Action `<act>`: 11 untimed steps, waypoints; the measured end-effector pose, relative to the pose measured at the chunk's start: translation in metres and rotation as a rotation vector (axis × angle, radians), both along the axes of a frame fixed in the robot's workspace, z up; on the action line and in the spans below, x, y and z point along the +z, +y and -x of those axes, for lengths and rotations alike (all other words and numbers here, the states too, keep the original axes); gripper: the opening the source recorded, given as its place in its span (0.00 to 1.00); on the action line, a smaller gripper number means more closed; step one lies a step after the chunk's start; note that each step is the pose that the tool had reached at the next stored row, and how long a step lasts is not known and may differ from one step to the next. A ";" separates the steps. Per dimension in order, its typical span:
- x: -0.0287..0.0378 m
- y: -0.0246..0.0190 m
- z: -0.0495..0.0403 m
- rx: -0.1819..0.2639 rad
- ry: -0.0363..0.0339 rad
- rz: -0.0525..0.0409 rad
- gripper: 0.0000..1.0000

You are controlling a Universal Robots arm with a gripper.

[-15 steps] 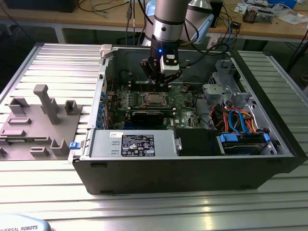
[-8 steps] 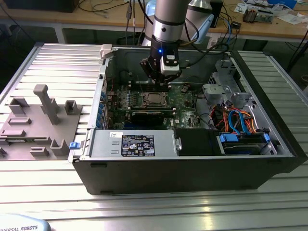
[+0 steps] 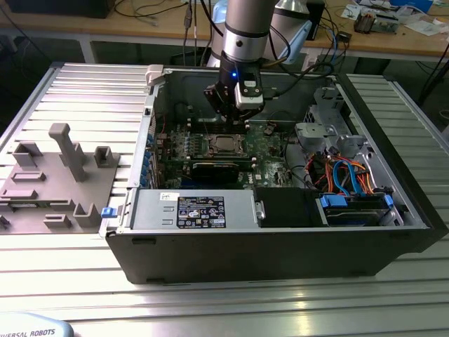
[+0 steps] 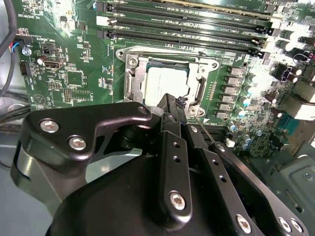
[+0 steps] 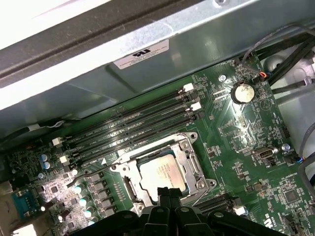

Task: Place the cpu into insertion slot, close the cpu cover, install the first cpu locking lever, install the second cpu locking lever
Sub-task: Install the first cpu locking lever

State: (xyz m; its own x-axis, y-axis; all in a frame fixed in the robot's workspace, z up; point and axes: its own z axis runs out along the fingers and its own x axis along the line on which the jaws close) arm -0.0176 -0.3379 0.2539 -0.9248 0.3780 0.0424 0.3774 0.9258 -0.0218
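The cpu (image 4: 165, 81) lies flat in the insertion slot (image 4: 202, 91) on the green board, its silvery top showing through the window of the cpu cover (image 4: 135, 73). The cover lies down over it. In the first wrist view the cpu (image 5: 160, 174) and cover (image 5: 189, 157) sit just beyond the fingertips. My gripper (image 4: 172, 101) hangs low over the socket's edge with its black fingers pressed together, nothing visibly between them. A thin wire locking lever (image 4: 199, 123) runs beside the fingertips, and another lever (image 5: 96, 171) lies along the socket's other side. In the exterior view the gripper (image 3: 230, 119) is just behind the socket (image 3: 223, 145).
Several long black memory slots (image 5: 133, 125) run beside the socket. The open computer case (image 3: 393, 168) walls the board in, with a drive cage and blue and orange cables (image 3: 347, 175) at the exterior view's right. A grey fixture block (image 3: 63, 175) stands outside at the exterior view's left.
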 end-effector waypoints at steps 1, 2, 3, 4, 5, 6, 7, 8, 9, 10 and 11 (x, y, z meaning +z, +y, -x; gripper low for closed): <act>0.0000 0.0000 0.0000 0.000 0.0000 0.0000 0.11; 0.0000 0.0000 0.0000 0.000 0.0000 0.0000 0.11; 0.0000 0.0000 0.0000 0.000 0.0000 -0.0001 0.11; 0.0000 0.0000 0.0000 0.001 0.0000 0.0000 0.11; 0.0000 0.0000 0.0000 0.001 0.0000 0.0000 0.11; -0.0001 0.0001 0.0000 0.001 0.0000 -0.0006 0.11; -0.0001 0.0000 0.0000 0.001 0.0000 -0.0058 0.11; -0.0001 0.0000 0.0000 0.001 0.0000 -0.0129 0.11; -0.0002 0.0000 0.0000 0.001 0.0000 -0.0196 0.11; -0.0002 0.0000 0.0000 0.001 0.0000 -0.0286 0.11; -0.0002 0.0000 0.0000 0.001 -0.0001 -0.0340 0.11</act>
